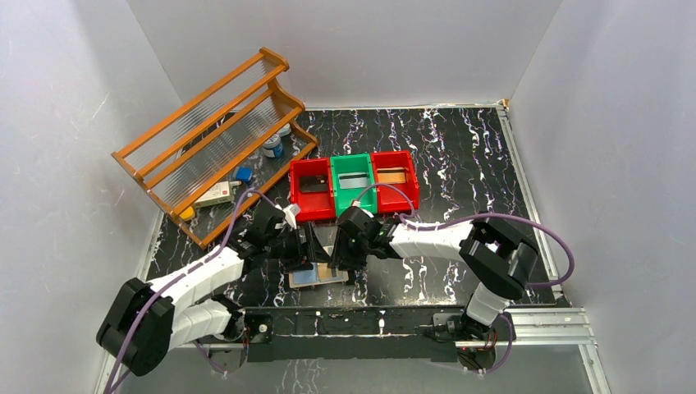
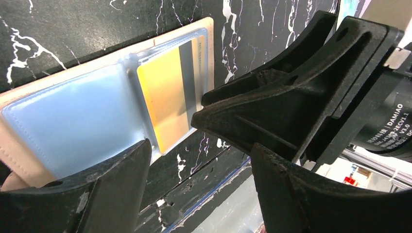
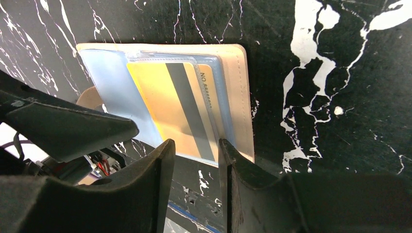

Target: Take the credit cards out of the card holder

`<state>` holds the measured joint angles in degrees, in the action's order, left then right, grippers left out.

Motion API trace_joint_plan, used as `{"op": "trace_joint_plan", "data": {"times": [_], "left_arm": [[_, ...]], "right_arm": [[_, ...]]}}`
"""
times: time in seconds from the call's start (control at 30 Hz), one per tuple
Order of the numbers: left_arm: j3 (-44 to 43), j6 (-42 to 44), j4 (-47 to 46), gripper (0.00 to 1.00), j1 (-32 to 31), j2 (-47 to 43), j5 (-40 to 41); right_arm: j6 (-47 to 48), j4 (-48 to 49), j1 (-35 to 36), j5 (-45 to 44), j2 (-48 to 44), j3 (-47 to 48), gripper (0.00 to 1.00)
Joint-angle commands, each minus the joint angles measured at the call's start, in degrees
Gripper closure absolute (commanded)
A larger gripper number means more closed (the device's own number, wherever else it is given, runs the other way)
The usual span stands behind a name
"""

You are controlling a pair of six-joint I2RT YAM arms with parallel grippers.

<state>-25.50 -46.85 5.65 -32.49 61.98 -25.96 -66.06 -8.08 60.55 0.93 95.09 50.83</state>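
Our left fingers (image 2: 111, 189) hang released at the near edge of the tan leather-like card holder (image 2: 73, 121), which lies open near the black marbled desk's (image 3: 340, 58) front edge. Our right fingers (image 3: 145, 184) stand parted, empty, straddling the sleeved orange-gold plastic card's (image 3: 155, 102) near edge. Bare desk lies to the right.

Holder (image 3: 241, 97): open flat on the black marbled counter (image 1: 460, 164) near its front edge, tan cover down, pale blue glossy sleeves up.
Gold card (image 3: 167, 104): inside the holder's clear sleeve, grey stripe showing, sitting a little askew.
Dark card (image 1: 313, 184): flat in the left red bin (image 1: 295, 195).
Grey card (image 1: 354, 180): flat in the green bin (image 1: 337, 193).
Orange card (image 1: 392, 176): flat in the right red bin (image 1: 414, 187).
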Motion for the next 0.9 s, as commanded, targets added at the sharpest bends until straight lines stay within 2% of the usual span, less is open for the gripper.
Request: {"op": "trace_joint_plan", "data": {"times": [0.0,0.13,0.23,0.43,0.63,0.87], "left_arm": [[2.8,-3.2,-7.0,0.31,-0.2,2.2,-4.1],[6.0,-7.0,-14.6,0.44,-0.3,4.3,-6.5],[8.3,-9.4,-17.2,0.47,-0.2,4.1,-5.7],[9.5,-9.0,-11.5,0.48,-0.2,0.0,-1.4],[7.4,-6.1,-2.3,0.41,-0.3,-4.5,4.0],[7.3,-6.0,-6.3,0.41,-0.2,-0.8,1.4]], "right_arm": [[-0.2,-1.1,-0.5,-0.3,2.6,-1.0,0.53],[-0.2,-0.9,-0.8,0.1,2.7,-1.2,0.53],[-0.2,-0.4,-1.0,0.7,2.8,-1.4,0.53],[-0.2,0.1,-1.3,1.7,3.2,-1.6,0.53],[-0.4,0.3,-1.5,2.1,3.3,-1.7,0.53],[-0.3,0.3,-1.7,2.4,3.5,-1.7,0.53]]}}
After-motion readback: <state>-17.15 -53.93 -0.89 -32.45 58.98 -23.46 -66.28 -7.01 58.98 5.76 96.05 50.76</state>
